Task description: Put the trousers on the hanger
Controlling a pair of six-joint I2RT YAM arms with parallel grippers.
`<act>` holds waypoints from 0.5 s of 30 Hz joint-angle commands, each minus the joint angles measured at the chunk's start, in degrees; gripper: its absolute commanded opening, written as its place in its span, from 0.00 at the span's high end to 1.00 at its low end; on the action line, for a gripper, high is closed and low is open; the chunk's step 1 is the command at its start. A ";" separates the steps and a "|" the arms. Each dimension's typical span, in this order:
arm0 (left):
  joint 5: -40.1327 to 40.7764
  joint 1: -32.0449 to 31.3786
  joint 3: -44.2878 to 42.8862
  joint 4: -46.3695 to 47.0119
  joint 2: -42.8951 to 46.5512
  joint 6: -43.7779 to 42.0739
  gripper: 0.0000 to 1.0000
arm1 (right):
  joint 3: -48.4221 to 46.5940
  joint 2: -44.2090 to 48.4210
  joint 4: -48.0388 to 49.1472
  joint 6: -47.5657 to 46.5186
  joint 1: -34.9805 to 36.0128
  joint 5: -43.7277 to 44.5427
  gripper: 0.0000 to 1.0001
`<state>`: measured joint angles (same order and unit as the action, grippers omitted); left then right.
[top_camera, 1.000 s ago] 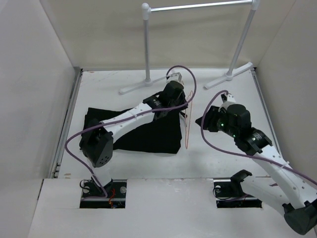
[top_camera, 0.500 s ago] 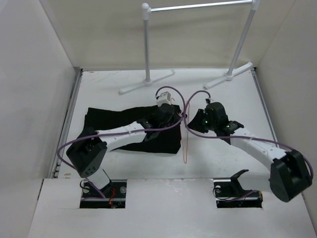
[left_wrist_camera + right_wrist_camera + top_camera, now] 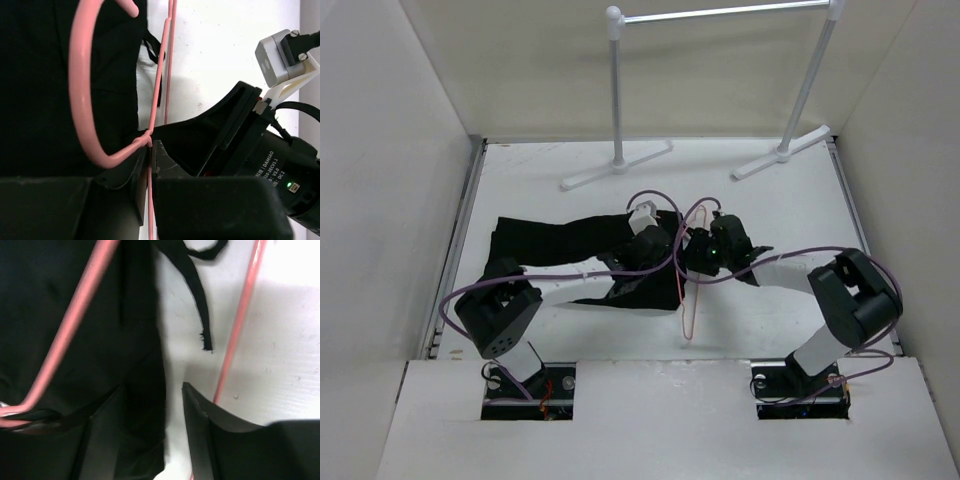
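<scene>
The left gripper [image 3: 148, 149] is pinched shut on the hanger [image 3: 80, 95] at its twisted neck, the hook curling just ahead over the trousers [image 3: 35, 75]; the right gripper [image 3: 150, 390] gapes empty, the trouser edge between its fingers [image 3: 210, 440] on the surface [image 3: 280, 340]; the step, I judge, is threading cloth through the frame; next, clamp that edge and draw it across the wire.

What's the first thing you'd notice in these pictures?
The left gripper pinching the thin pink hanger at its neck, mid-table, jumps out first. Right beside it, the big black trousers sprawl over the left of the white table, with the open right gripper over their edge. At the back stands a white clothes rail.
</scene>
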<state>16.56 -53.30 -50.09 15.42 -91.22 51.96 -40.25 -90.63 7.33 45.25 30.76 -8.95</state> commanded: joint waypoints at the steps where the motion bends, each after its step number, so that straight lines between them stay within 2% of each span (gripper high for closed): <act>1: 1.72 -0.71 0.78 2.33 2.36 0.42 1.00 | 1.22 -2.26 6.63 1.94 1.62 -0.36 0.43; 4: 2.16 -0.18 1.30 2.33 2.27 0.42 1.00 | 2.10 -4.37 9.27 4.39 2.24 -2.99 0.45; 5: 2.43 0.08 1.48 2.33 2.45 0.33 1.00 | 2.63 -4.81 10.58 5.36 2.24 -4.05 0.51; 7: 2.43 0.52 1.83 1.90 2.89 -0.02 1.00 | 3.77 -5.17 13.75 7.64 2.24 -6.42 0.71; 9: 2.86 1.13 2.36 1.02 3.76 -0.37 1.00 | 5.00 -4.74 16.12 10.28 1.63 -8.44 0.84; 11: 3.57 2.10 3.58 0.23 5.43 -1.07 1.00 | 6.06 -2.46 16.75 11.61 -0.39 -8.98 0.88; 15: 4.71 5.43 7.45 -2.23 11.22 -2.92 1.00 | 6.94 5.53 14.39 11.53 -2.85 -8.81 0.89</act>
<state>18.55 -50.09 -44.69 14.59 -86.04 50.92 -33.50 -91.33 19.49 55.16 29.69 -16.64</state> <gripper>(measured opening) 0.032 0.118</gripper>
